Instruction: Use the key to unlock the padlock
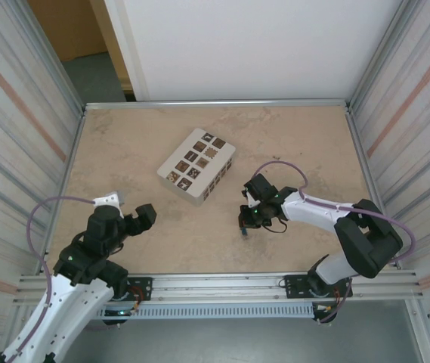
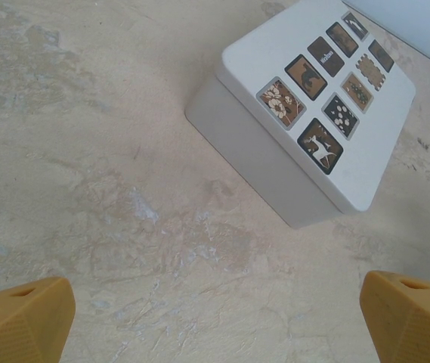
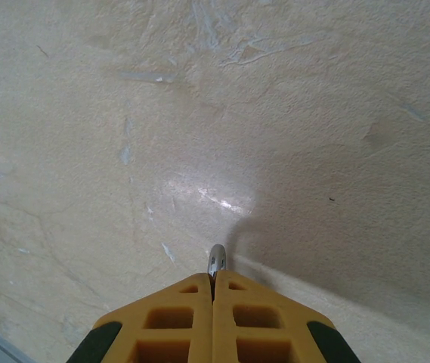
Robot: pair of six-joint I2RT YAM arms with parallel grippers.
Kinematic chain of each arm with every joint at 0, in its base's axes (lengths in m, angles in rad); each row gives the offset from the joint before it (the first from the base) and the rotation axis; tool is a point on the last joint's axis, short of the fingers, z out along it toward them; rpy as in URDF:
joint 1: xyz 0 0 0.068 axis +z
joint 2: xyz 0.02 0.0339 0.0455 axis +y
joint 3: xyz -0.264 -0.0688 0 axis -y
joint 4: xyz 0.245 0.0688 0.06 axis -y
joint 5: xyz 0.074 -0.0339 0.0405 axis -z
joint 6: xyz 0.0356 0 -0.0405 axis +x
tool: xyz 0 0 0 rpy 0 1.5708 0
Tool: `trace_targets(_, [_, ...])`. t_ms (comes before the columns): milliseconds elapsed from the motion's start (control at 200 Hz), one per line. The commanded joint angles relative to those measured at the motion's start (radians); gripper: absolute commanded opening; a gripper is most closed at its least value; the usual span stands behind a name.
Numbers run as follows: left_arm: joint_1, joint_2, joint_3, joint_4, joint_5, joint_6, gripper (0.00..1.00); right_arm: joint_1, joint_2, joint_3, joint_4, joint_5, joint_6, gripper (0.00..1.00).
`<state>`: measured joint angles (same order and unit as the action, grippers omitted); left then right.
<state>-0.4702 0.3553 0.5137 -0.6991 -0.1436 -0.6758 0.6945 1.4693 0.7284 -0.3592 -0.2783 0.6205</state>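
My right gripper (image 3: 215, 274) is shut on a small silver metal piece (image 3: 216, 259), which I take to be the key. Its rounded tip sticks out just past the yellow fingertips (image 3: 180, 295), low over the bare tabletop. From above, the right gripper (image 1: 245, 219) sits right of centre, with a small bluish-silver bit (image 1: 243, 231) at its tip. My left gripper (image 1: 145, 215) hovers at the near left, wide open with nothing between its fingers (image 2: 22, 318). The padlock is out of view.
A white box (image 1: 196, 165) with several brown patterned tiles on its lid (image 2: 317, 106) stands mid-table, between and beyond the two grippers. Metal rails (image 1: 215, 103) edge the beige stone-look tabletop (image 1: 313, 151), and corrugated walls rise on both sides.
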Motion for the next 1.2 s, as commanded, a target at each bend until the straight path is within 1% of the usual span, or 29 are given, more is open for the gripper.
trace_targets(0, [0.007, 0.005, -0.015, 0.03, -0.015, 0.012, 0.97, 0.007, 0.011, 0.009, 0.006, -0.012, 0.014, 0.0])
trace_targets(50, [0.007, 0.005, -0.018, 0.036, -0.012, 0.008, 0.97, 0.007, 0.011, 0.006, 0.008, -0.01, 0.015, 0.0])
trace_targets(95, [0.007, 0.007, -0.021, 0.038, -0.01, 0.006, 0.97, 0.008, 0.011, 0.005, 0.009, -0.011, 0.013, 0.04])
trace_targets(150, [0.007, 0.008, -0.021, 0.038, -0.009, 0.003, 0.97, 0.008, 0.014, 0.003, 0.009, -0.013, 0.013, 0.06])
trace_targets(521, [0.007, 0.007, -0.015, 0.026, -0.013, 0.001, 0.97, 0.008, 0.009, -0.009, 0.012, -0.013, 0.016, 0.11])
trace_targets(691, [0.007, 0.005, -0.012, 0.021, -0.013, -0.003, 0.97, 0.009, 0.0, -0.015, 0.015, -0.01, 0.018, 0.15])
trace_targets(847, [0.007, 0.005, -0.008, 0.016, -0.013, -0.006, 0.97, 0.007, -0.02, -0.015, 0.008, 0.005, 0.017, 0.16])
trace_targets(1042, [0.007, 0.006, 0.003, 0.013, -0.019, -0.01, 0.97, -0.003, -0.093, -0.011, -0.024, 0.046, 0.006, 0.25])
trace_targets(1192, [0.007, 0.01, 0.018, 0.007, -0.039, -0.01, 0.98, -0.021, -0.181, -0.019, -0.053, 0.093, -0.005, 0.34])
